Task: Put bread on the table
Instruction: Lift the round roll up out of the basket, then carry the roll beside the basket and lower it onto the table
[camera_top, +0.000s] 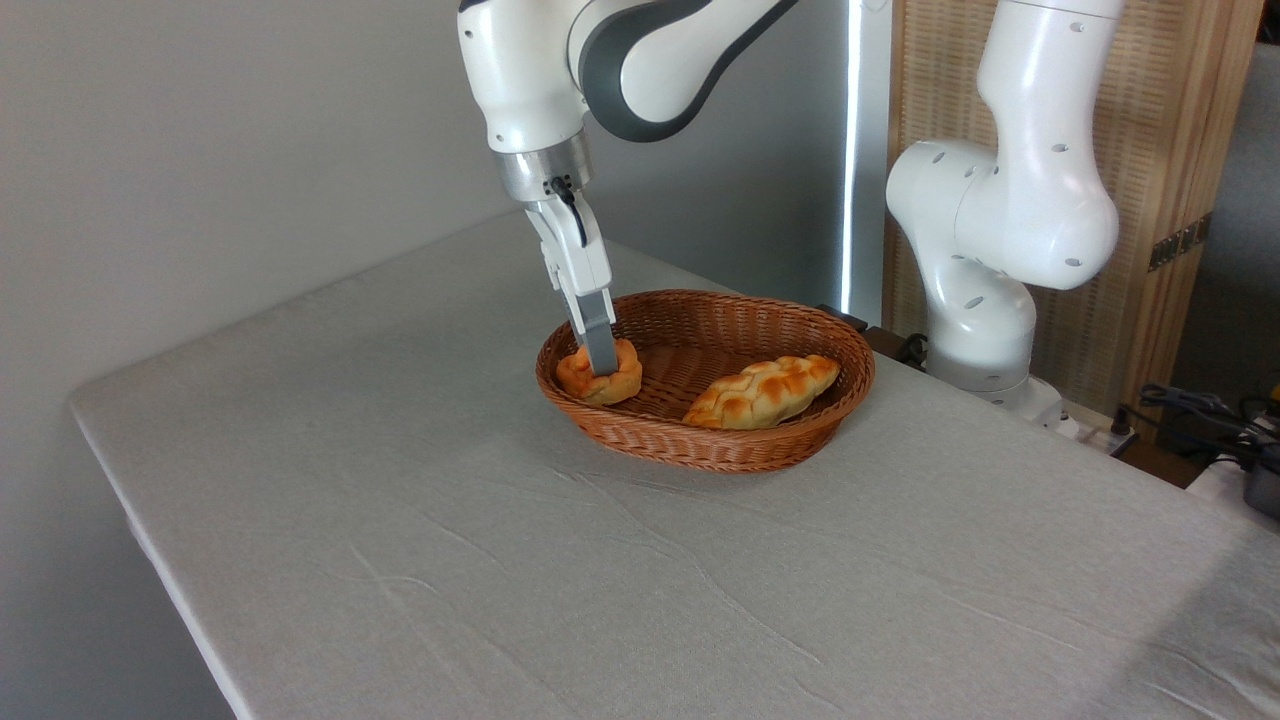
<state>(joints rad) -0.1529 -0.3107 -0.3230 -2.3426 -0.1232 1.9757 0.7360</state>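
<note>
The claw (600, 368) reached the small round golden-orange bun (599, 372) inside the brown oval wicker basket (705, 445); its grip state could not be determined. Lifting and placement on the grey-clothed table (500, 560) remained.

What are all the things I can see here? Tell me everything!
bun: one, golden-orange, at the left end inside the basket
braided loaf: one, golden-brown, lying in the right half of the basket
basket: one, brown wicker, oval, on the table near its far edge
table: one, covered in wrinkled light-grey cloth
wooden screen: one, light brown, behind the arm at the right
cables: several, dark, right edge
robot arm: one, white
gripper: one, its grey fingers down at the bun
</note>
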